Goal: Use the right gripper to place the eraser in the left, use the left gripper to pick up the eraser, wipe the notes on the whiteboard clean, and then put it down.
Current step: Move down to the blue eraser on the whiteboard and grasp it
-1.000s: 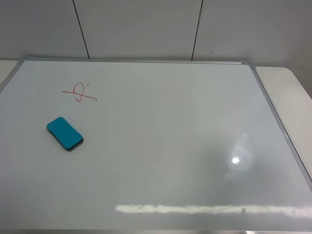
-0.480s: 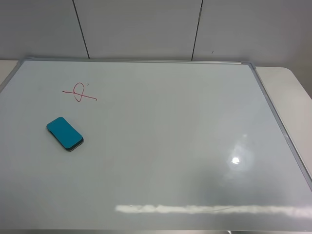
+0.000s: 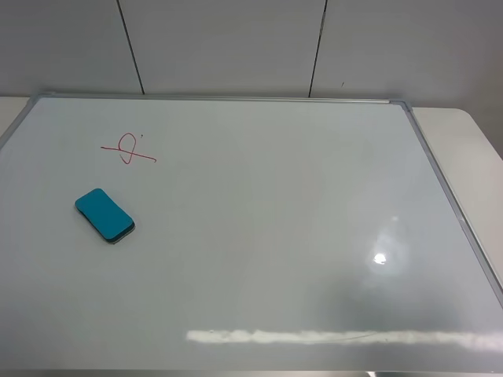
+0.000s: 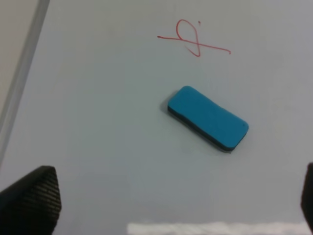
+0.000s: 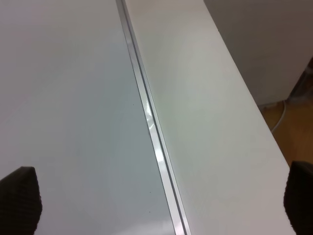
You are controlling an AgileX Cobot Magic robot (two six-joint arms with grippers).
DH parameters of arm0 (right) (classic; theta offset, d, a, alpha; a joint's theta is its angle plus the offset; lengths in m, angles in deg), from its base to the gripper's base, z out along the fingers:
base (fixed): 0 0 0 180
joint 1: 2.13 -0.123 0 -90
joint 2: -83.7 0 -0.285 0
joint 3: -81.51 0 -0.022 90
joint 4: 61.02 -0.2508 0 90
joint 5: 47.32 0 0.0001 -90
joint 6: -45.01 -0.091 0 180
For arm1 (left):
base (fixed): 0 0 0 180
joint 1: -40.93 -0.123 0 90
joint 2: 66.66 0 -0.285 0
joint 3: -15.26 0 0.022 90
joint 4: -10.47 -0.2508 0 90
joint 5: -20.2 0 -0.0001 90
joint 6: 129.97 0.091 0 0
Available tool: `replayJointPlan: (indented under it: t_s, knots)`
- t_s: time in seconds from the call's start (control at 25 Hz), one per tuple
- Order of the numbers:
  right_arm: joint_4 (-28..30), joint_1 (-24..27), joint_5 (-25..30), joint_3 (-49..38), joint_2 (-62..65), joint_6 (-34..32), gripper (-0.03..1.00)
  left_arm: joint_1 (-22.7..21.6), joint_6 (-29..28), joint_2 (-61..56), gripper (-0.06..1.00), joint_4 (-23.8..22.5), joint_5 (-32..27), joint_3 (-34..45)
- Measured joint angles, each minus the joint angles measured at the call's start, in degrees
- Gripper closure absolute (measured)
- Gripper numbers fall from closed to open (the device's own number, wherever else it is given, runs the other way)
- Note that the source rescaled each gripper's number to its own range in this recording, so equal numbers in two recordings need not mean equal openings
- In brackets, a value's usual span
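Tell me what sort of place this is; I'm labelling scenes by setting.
Probably an office or lab workbench: a whiteboard lies flat on a white table, with an eraser and red notes on it.

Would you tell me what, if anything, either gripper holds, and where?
Nothing: left gripper and right gripper are open, empty; the eraser lies free on the whiteboard.

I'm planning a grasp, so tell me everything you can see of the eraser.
The eraser is a small teal-blue oblong block with rounded corners. Its smooth top looks like plastic or foam and sits over a thin dark base layer. It lies flat, base down, on the left part of the whiteboard, set diagonally to the frame. It is just on the near side of the red notes and apart from them. Only the board touches it.
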Motion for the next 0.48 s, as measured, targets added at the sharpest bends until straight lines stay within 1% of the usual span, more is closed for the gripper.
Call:
replayJointPlan:
  t_s: [0.48]
  knots:
    - [0.04,0.00,0.00,0.00,0.00,-0.11,-0.03,0.00,0.00,0.00,-0.06,0.00,0.00,0.00]
